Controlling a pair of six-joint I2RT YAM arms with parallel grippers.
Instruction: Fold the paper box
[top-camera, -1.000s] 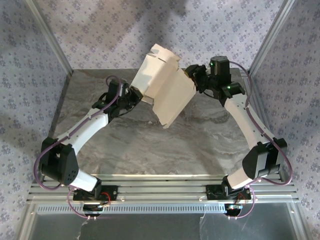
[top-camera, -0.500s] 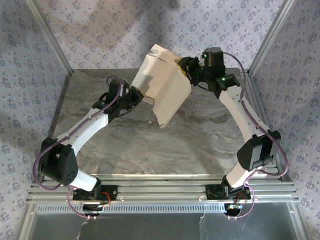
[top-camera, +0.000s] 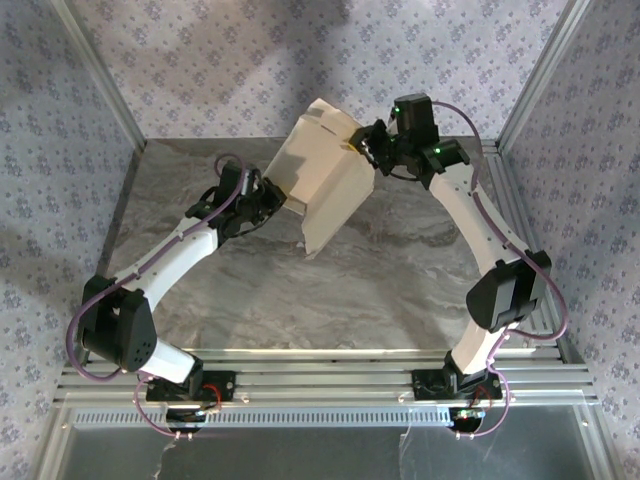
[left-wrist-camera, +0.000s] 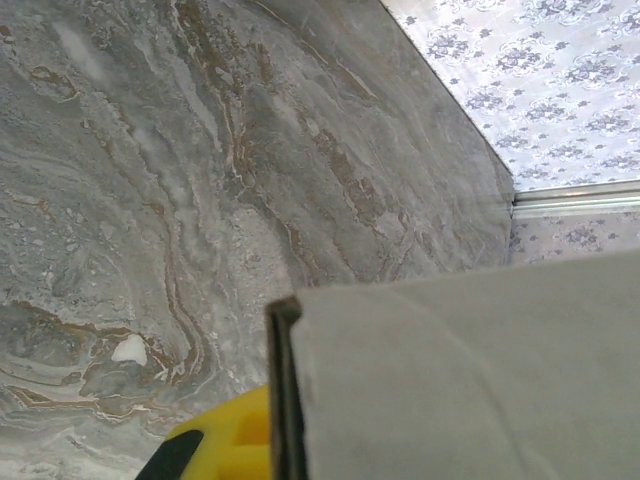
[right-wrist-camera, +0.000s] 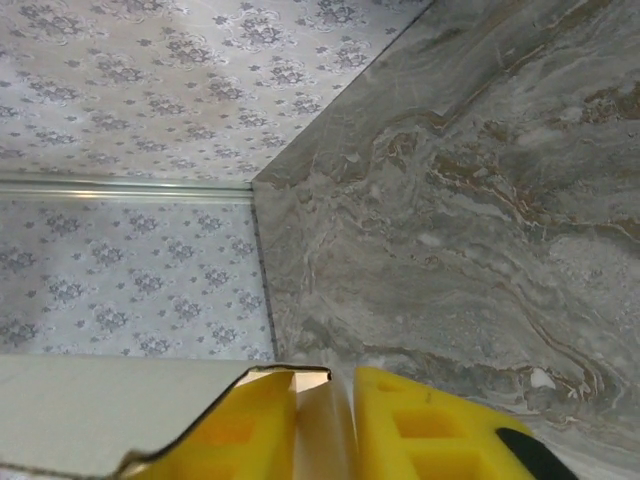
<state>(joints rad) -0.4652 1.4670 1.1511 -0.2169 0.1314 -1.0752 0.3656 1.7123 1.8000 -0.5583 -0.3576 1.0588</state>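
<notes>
The paper box (top-camera: 322, 180), a pale creased cardboard sheet, hangs above the back of the table between both arms. My left gripper (top-camera: 277, 196) is shut on its lower left edge. In the left wrist view the grey sheet (left-wrist-camera: 470, 380) lies against one yellow finger (left-wrist-camera: 225, 445), and the other finger is hidden behind it. My right gripper (top-camera: 362, 141) is closing on the sheet's upper right corner. In the right wrist view a cardboard flap (right-wrist-camera: 325, 425) is between the two yellow fingers (right-wrist-camera: 430, 435), and the rest of the sheet (right-wrist-camera: 110, 410) spreads to the left.
The grey marbled table (top-camera: 330, 290) lies below the box. Patterned walls with metal frame posts (top-camera: 100, 80) close it in at the left, back and right. The table's back corner (right-wrist-camera: 255, 185) is close beyond the right gripper.
My right gripper has moved left at the box's upper right corner and is closing on a flap. The sheet has bent narrower and shifted left. The left arm has barely moved.
</notes>
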